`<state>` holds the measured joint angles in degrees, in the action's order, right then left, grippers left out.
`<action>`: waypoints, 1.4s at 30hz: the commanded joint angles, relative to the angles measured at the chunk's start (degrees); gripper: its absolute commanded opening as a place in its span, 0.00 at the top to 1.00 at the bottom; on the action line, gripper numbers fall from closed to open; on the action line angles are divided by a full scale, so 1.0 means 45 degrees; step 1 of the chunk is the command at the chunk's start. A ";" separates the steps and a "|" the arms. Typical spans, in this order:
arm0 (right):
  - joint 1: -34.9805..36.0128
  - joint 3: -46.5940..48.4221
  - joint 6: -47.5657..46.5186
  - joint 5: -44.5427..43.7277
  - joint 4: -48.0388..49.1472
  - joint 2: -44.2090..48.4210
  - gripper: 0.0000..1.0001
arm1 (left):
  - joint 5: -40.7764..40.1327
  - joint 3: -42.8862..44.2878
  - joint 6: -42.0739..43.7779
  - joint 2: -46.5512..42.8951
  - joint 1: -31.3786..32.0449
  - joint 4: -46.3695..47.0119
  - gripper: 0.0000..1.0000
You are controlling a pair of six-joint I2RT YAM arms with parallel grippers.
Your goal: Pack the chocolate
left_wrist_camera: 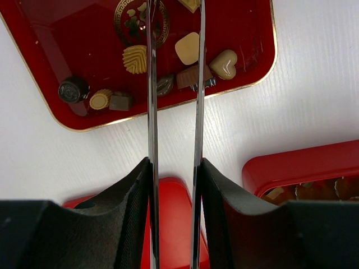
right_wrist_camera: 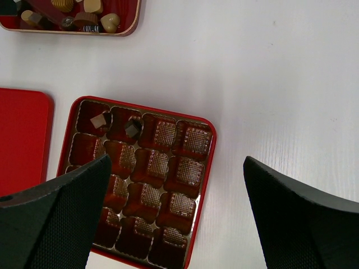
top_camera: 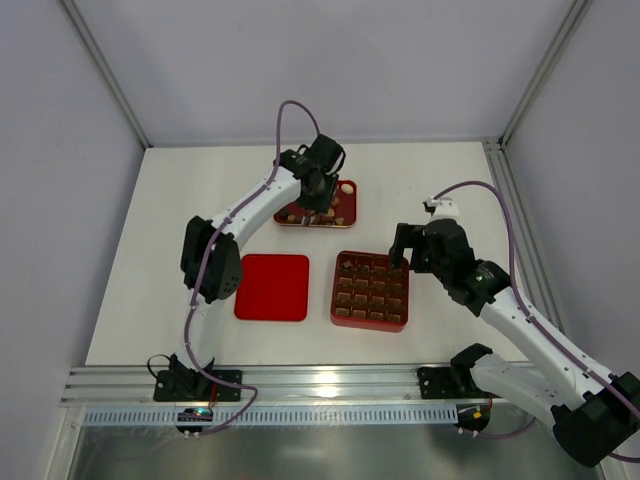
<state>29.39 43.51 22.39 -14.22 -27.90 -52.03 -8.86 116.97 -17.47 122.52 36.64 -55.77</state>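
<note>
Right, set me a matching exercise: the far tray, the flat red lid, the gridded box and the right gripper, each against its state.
1. far tray
2. flat red lid
3. gridded box
4. right gripper

a. jaws wide open
b. just two pieces in its cells
c. many loose chocolate pieces in it
d. lies flat beside the box

Pairs: 1-c, 2-d, 3-b, 4-a
</note>
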 commanded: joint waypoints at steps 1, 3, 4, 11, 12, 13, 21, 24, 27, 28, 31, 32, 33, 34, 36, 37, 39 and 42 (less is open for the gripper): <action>-0.0046 0.0156 -0.0074 -0.0082 0.0341 0.0058 0.00 | 0.0270 0.0199 0.0192 -0.0097 0.0002 0.0712 0.61; -0.0046 0.0117 -0.0074 -0.0063 0.0419 0.0019 0.00 | 0.0367 -0.0034 0.0153 -0.0273 0.0002 0.0967 0.61; -0.0046 0.0117 -0.0074 -0.0063 0.0419 0.0000 0.00 | 0.0387 -0.0055 0.0153 -0.0351 0.0002 0.0986 0.61; -0.0046 0.0078 -0.0054 -0.0024 0.0497 -0.0059 0.00 | 0.0505 -0.0289 0.0094 -0.0644 0.0002 0.1104 0.61; -0.0046 0.0078 -0.0054 -0.0024 0.0497 -0.0078 0.00 | 0.0466 -0.0309 0.0114 -0.0683 -0.0018 0.1142 0.61; -0.0046 0.0059 -0.0054 -0.0005 0.0516 -0.0078 0.00 | 0.0446 -0.0328 0.0114 -0.0741 0.0001 0.1220 0.61; -0.0066 0.0078 -0.0074 -0.0005 0.0458 -0.0117 0.00 | 0.0524 -0.0524 0.0016 -0.1113 0.0002 0.1534 0.61; -0.0046 0.0097 -0.0074 -0.0024 0.0438 -0.0059 0.00 | 0.0505 -0.0582 -0.0003 -0.1230 0.0002 0.1553 0.61; -0.0066 0.0098 -0.0113 -0.0024 0.0419 -0.0078 0.00 | 0.0505 -0.0661 -0.0003 -0.1308 0.0002 0.1611 0.61; -0.0066 0.0098 -0.0093 -0.0024 0.0399 -0.0059 0.00 | 0.0505 -0.0622 -0.0003 -0.1308 0.0002 0.1612 0.61; -0.0066 0.0117 -0.0113 -0.0063 0.0380 -0.0078 0.00 | 0.0621 -0.0622 -0.0042 -0.1269 0.0002 0.1573 0.61; -0.0066 0.0098 -0.0113 -0.0044 0.0399 -0.0059 0.00 | 0.0641 -0.0622 -0.0062 -0.1250 0.0002 0.1573 0.61; -0.0066 0.0078 -0.0093 -0.0044 0.0399 -0.0059 0.00 | 0.0661 -0.0622 -0.0101 -0.1269 0.0002 0.1573 0.61; -0.0085 0.0078 -0.0093 -0.0044 0.0399 -0.0059 0.00 | 0.0661 -0.0622 -0.0120 -0.1250 0.0002 0.1573 0.61; -0.0066 0.0078 -0.0093 -0.0044 0.0419 -0.0078 0.00 | 0.0680 -0.0622 -0.0121 -0.1231 0.0002 0.1534 0.61; -0.0066 0.0059 -0.0093 -0.0024 0.0438 -0.0098 0.00 | 0.0661 -0.0622 -0.0140 -0.1230 0.0002 0.1553 0.61; -0.0066 0.0059 -0.0093 -0.0024 0.0438 -0.0117 0.00 | 0.0700 -0.0622 -0.0179 -0.1211 0.0002 0.1495 0.61; -0.0066 0.0039 -0.0074 0.0015 0.0458 -0.0137 0.00 | 0.0797 -0.0622 -0.0199 -0.1133 0.0002 0.1436 0.61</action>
<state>29.36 43.48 22.39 -14.20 -27.49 -52.16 -6.28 114.06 -17.80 119.94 36.64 -50.81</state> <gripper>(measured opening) 0.996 0.393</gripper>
